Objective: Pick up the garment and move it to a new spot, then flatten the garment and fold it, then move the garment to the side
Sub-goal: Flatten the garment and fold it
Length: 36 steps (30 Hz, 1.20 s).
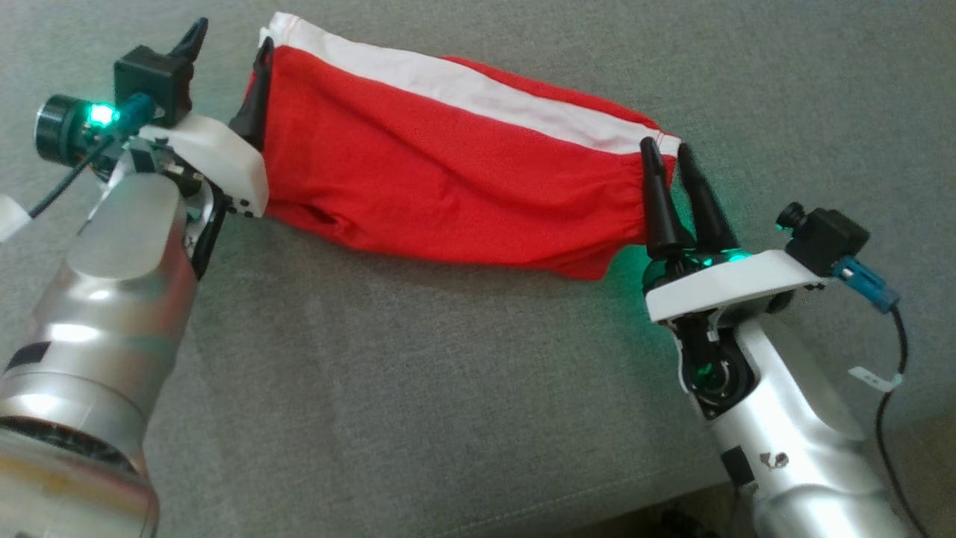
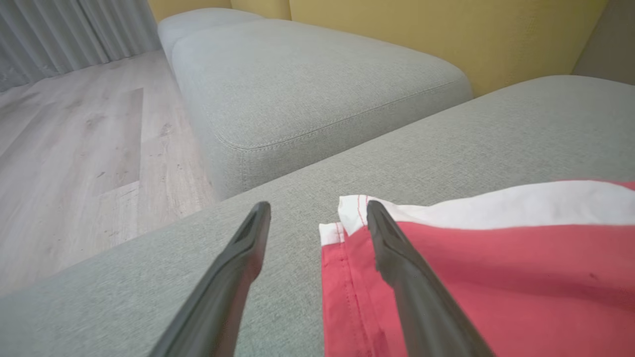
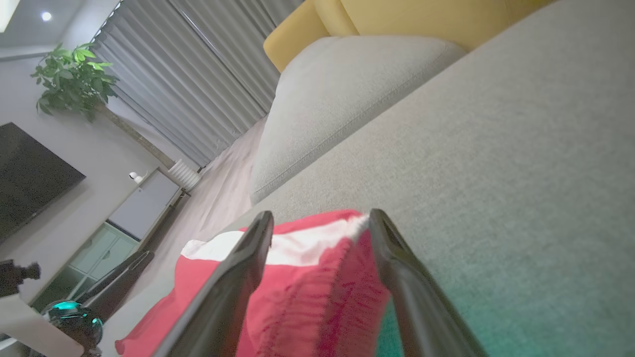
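Reads as the flatten step, likely close to the fold: shows the garment (image 1: 448, 164) lying long and low across the grey sofa cushion (image 1: 418, 388), reaching from one arm to the other, not lifted anywhere. Places the left gripper (image 2: 317, 206) at the hemmed end, fingers spread wide, one above bare cushion and the other over the corner of the hem (image 2: 342, 277), pinching nothing. Places the right gripper (image 3: 320, 215) at the opposite end, fingers likewise spread, straddling the gathered waistband (image 3: 322, 297) without clamping it. Calls next, by this reading, for closing on both end corners of one long edge and carrying them over to the other edge, or first for smoothing out the sag and wrinkles along the near side. Demands even travel from both arms, to keep the fold square, and a shallow pinch taking cloth alone and not the upholstery beneath. Suggests thin, soft knit: red body, a broad white band (image 1: 478, 86) along the far edge, a stitched hem, a puckered elastic end bunching into ridges. Likely to drape, slip and crease rather than hold a shape. Offers, underneath, a coarse-woven, firm, flat-topped cushion, probably grippy enough to hold the cloth in place.
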### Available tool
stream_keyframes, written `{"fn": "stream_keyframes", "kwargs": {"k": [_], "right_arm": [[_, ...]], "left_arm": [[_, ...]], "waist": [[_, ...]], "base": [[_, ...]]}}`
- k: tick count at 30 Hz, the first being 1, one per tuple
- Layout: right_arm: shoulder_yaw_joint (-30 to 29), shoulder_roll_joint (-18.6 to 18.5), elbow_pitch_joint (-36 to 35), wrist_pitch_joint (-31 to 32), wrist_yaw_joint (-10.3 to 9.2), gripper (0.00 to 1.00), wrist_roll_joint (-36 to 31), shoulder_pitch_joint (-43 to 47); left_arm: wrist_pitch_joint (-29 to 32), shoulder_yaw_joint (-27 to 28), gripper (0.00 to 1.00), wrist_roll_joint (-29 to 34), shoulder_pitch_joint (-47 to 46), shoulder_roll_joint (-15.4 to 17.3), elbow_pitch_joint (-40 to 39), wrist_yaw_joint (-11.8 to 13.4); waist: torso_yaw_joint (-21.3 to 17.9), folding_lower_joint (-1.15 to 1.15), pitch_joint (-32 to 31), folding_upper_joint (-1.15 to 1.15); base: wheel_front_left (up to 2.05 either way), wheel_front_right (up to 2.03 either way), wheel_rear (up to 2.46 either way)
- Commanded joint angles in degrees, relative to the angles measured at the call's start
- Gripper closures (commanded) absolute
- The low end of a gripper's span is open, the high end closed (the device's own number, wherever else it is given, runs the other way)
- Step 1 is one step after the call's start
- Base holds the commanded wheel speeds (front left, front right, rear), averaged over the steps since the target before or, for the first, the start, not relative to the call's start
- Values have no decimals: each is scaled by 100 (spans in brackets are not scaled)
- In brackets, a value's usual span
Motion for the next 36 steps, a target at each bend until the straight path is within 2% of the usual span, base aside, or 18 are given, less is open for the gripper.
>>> {"fn": "stream_keyframes", "kwargs": {"k": [1, 8, 14, 19, 23, 26, 27, 28, 29, 32, 36], "right_arm": [[14, 80, -176, -36, -4, 0, -179, -26], [-518, 80, -297, -36, -4, 0, -1326, 409], [-895, 80, -457, -36, -4, 0, -2087, 684], [-1084, 81, -480, -36, -4, 0, -2261, 757], [-1138, 81, -494, -36, -4, 0, -2374, 768], [-1183, 81, -505, -36, -4, 0, -2445, 791], [-1202, 81, -501, -36, -4, 0, -2472, 800], [-1210, 81, -503, -36, -4, 0, -2519, 806], [-1220, 81, -502, -36, -4, 0, -2539, 815], [-1251, 81, -469, -36, -4, 0, -2549, 838], [-1308, 81, -432, -36, -4, 0, -2551, 895]], "left_arm": [[-77, 131, 0, -15, -222, 153, -50, 63], [-164, 310, 0, -188, 335, -152, -78, 125], [-167, 572, 0, -301, 913, -366, -250, 303], [-168, 696, 0, -232, 1226, -398, -231, 494], [-168, 681, 0, -85, 1317, -348, 2, 779], [-168, 600, 2, -7, 1371, -377, 220, 815], [-168, 573, 51, 5, 1387, -402, 306, 813], [-167, 532, 84, 30, 1395, -422, 386, 802], [-167, 531, 100, 12, 1405, -449, 455, 779], [-167, 550, 100, -34, 1451, -510, 553, 757], [-168, 824, 100, -169, 1656, -522, 199, 921]], "waist": [[40, 1, -51, 0], [162, 1, -239, 0], [161, 1, -245, 0], [99, 1, -222, 0], [63, 1, -230, 0], [62, 1, -251, 0], [68, 1, -259, 0], [77, 1, -269, 0], [89, 1, -281, 0], [141, 1, -355, 0], [279, 1, -559, 0]], "base": [[0, 0, 0], [0, 0, 0], [0, 0, 0], [0, 0, 0], [0, 0, 0], [0, 0, 0], [0, 0, 0], [0, 0, 0], [0, 0, 0], [0, 0, 0], [0, 0, 0]]}}
